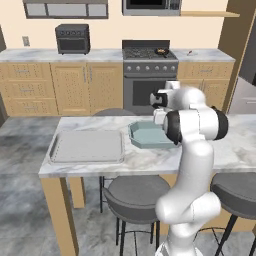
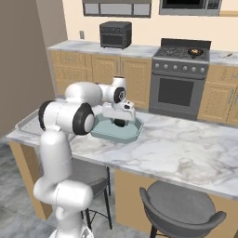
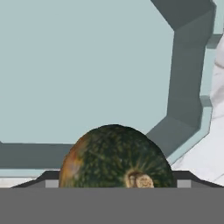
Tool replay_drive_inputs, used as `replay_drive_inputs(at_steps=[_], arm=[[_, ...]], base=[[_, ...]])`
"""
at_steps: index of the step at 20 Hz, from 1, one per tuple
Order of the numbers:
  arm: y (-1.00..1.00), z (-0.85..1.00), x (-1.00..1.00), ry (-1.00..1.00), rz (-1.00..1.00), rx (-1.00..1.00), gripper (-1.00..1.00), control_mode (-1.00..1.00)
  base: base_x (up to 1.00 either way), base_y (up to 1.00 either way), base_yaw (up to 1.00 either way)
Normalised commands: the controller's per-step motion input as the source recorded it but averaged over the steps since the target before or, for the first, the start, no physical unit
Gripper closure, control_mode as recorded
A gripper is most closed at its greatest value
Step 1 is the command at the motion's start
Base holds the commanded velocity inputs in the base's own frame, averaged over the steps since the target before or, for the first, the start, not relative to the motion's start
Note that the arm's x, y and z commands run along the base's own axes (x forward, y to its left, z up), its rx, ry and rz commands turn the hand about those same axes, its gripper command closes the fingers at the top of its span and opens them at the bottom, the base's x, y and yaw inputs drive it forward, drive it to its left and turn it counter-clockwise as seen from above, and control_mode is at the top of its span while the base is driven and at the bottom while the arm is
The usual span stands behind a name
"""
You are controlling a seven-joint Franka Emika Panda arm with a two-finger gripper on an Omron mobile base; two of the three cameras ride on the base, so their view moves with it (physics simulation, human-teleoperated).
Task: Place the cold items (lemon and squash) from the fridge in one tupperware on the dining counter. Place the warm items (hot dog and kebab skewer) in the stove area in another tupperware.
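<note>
**Squash held over the tupperware**

Your gripper (image 2: 119, 122) has its jaws closed around the squash (image 3: 114, 157), hanging above the pale tupperware (image 2: 132, 132) on the dining counter (image 2: 186, 153). Below you its floor lies open, walls ahead and right. A grey tray (image 1: 86, 146) sits near the counter's left edge.

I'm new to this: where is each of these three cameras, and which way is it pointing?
Left base view: behind the arm, on its left, facing the dining counter and the stove beyond it; the white arm rises at lower right.
Right base view: behind the arm, on its right, facing the same counter; the arm rises at lower left, its tool over the tupperware.
Hand view: on the hand, looking down into the tupperware, the squash between the finger tips.
All three share the tupperware.
</note>
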Motion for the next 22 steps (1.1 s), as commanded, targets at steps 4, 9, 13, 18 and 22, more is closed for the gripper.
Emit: replay_drive_inputs(at_steps=[4,9,13,18,22], arm=[[-0.07,-0.18,0.33,0.00,0.03,0.07,1.00,-1.00],[-0.08,-0.16,0.21,0.00,0.02,0.04,1.00,-1.00],[-0.01,-0.22,0.28,0.00,0.02,0.00,1.00,-1.00],[0.00,-0.25,0.33,0.00,0.02,0.00,1.00,-1.00],[0.00,-0.26,0.28,0.00,0.01,0.00,1.00,-1.00]], base=[[0.00,0.00,0.00],[0.00,0.00,0.00],[0.00,0.00,0.00],[0.00,0.00,0.00],[0.00,0.00,0.00]])
